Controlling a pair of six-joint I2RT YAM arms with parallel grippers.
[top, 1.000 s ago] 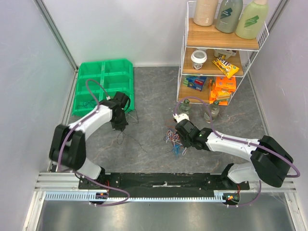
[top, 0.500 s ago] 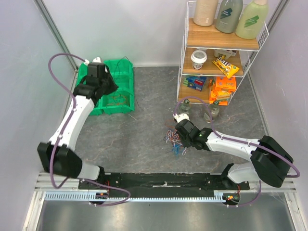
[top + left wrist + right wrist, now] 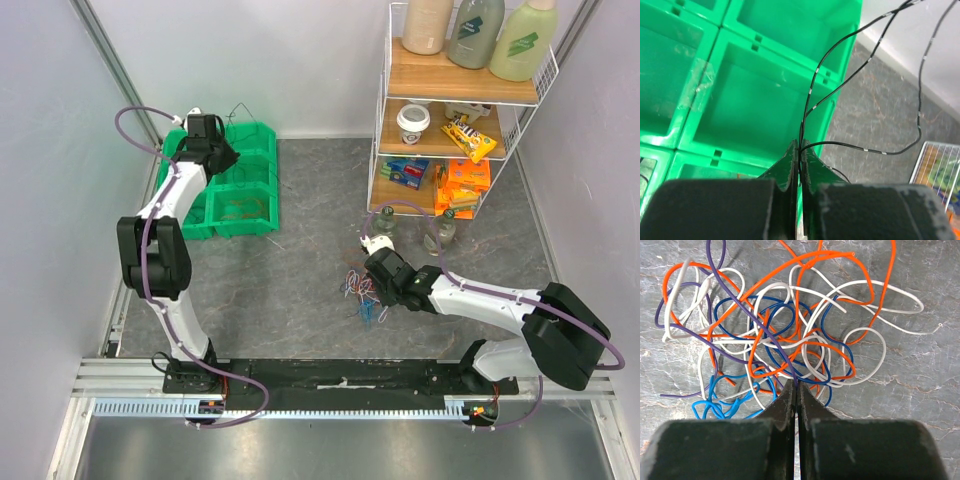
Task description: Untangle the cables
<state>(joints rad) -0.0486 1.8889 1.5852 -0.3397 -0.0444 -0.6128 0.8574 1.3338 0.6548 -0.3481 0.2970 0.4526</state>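
My left gripper (image 3: 222,148) hangs over the back of the green tray (image 3: 262,178), shut on thin black cables (image 3: 812,92) that rise from its closed jaws and loop toward the wall. The same black cables (image 3: 240,108) show faintly in the top view. A loose tangle of orange, white, blue and purple cables (image 3: 360,292) lies on the grey table at centre right. My right gripper (image 3: 376,290) sits low at the tangle's edge. In the right wrist view the right gripper (image 3: 797,386) is shut on a purple cable (image 3: 752,315) of the tangle (image 3: 805,335).
The green tray (image 3: 760,105) has several compartments; one front compartment holds reddish wires (image 3: 240,207). A wire shelf (image 3: 455,100) with bottles, a cup and snack packs stands at the back right, with two glass jars (image 3: 384,220) at its foot. Side walls close in left and right.
My left arm has swung from the table's left middle up and back over the green tray, carrying the black cables. The right arm and the tangle have stayed put.
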